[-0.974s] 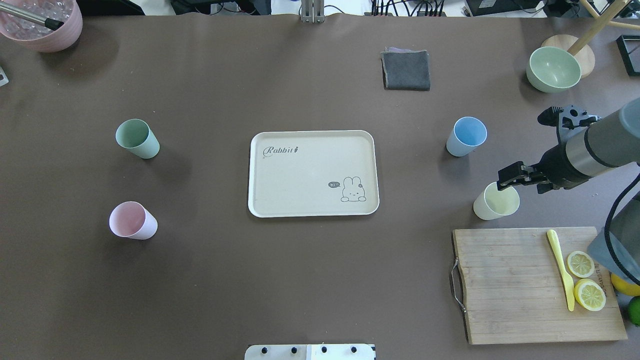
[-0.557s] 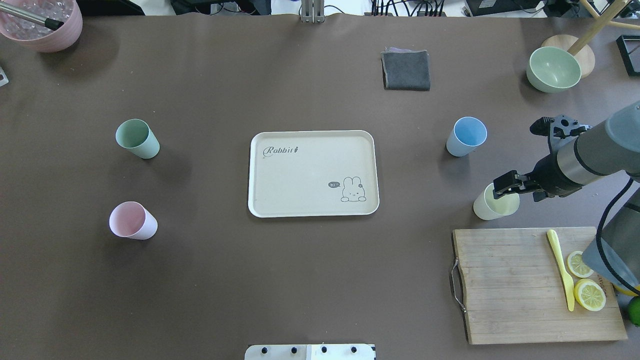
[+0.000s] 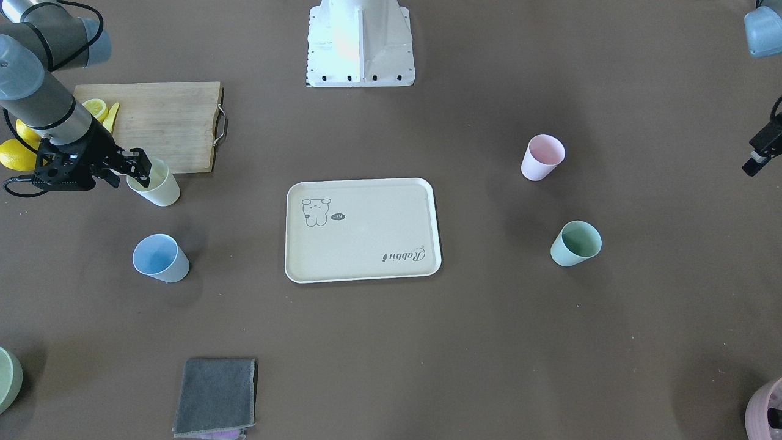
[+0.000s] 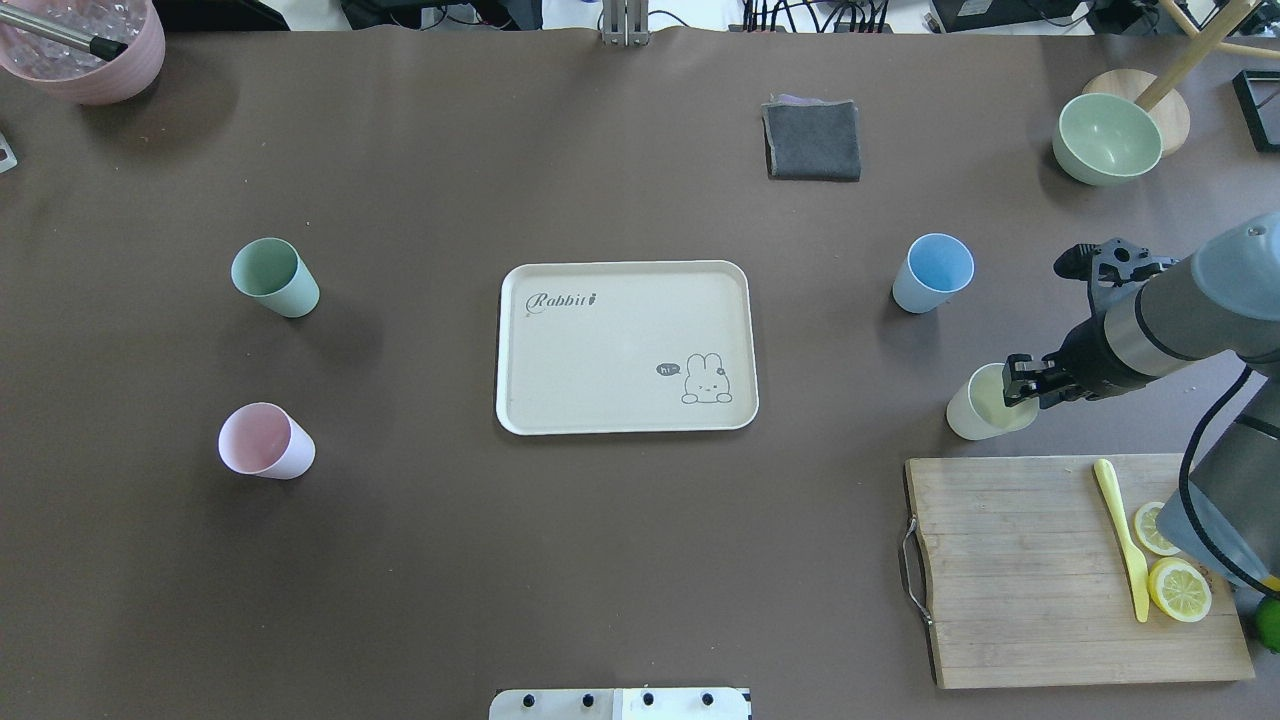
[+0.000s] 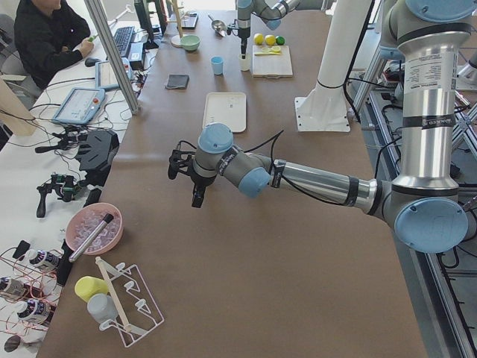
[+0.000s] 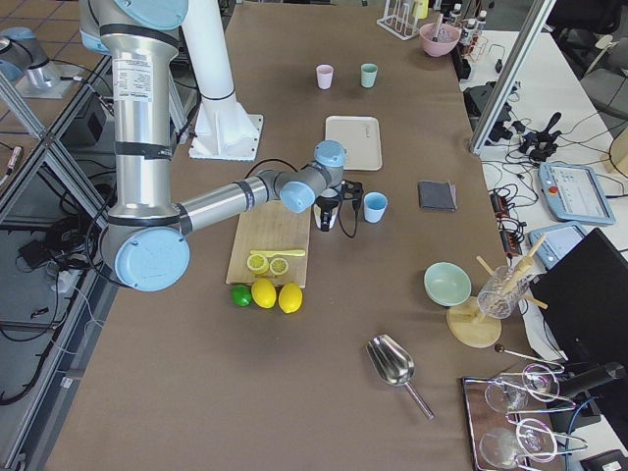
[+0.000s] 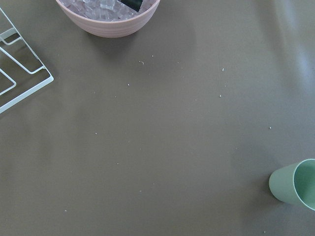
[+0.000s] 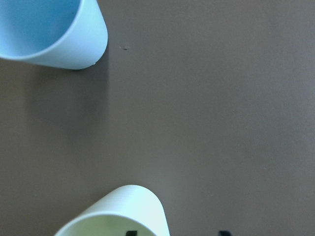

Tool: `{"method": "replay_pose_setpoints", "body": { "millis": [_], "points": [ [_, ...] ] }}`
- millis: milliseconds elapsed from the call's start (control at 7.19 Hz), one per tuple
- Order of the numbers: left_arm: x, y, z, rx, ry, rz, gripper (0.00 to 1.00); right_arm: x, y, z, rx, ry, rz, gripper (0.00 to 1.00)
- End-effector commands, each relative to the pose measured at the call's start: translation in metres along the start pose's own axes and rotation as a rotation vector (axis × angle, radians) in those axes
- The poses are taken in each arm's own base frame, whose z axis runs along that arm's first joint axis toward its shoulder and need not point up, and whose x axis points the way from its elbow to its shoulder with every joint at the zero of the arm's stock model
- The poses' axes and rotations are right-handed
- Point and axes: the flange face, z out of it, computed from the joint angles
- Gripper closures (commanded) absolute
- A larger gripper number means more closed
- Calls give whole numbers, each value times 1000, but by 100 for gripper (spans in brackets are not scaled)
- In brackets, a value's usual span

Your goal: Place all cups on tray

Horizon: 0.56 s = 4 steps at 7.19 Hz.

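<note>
The cream tray [image 4: 600,345] lies mid-table with nothing on it; it also shows in the front view [image 3: 366,235]. The pale yellow cup [image 4: 975,418] stands right of the tray, upright. My right gripper [image 4: 1017,386] is closing at its rim. In the right wrist view one fingertip is inside the yellow cup [image 8: 118,211] and the other is outside it. The light blue cup [image 4: 932,272] stands just beyond. The mint green cup [image 4: 274,277] and the pale pink cup [image 4: 265,441] stand left of the tray. My left gripper [image 3: 756,157] hovers off to the left, with its jaws wide open.
A wooden cutting board [image 4: 1030,580] with lemon slices and a yellow knife lies just in front of the yellow cup. A grey cloth [image 4: 812,140], a pale green bowl [image 4: 1108,138] and a mauve pot [image 4: 85,50] stand along the far side.
My right gripper has dropped down onto the yellow cup's rim, and one finger now sits inside it. The cups and the tray have not moved.
</note>
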Motion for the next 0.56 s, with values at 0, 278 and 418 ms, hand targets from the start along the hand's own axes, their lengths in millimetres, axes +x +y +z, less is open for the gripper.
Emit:
{"method": "replay_pose_setpoints", "body": {
  "millis": [0, 278, 418],
  "points": [
    [2, 4, -3, -2, 7, 1, 2, -14, 3, -13, 9, -31, -19, 100],
    [6, 3, -5, -1, 15, 8, 2, -33, 4, -46, 8, -98, -34, 100],
    [12, 0, -3, -3, 19, 9, 2, -56, -14, -73, -6, -160, -17, 100]
  ]
}}
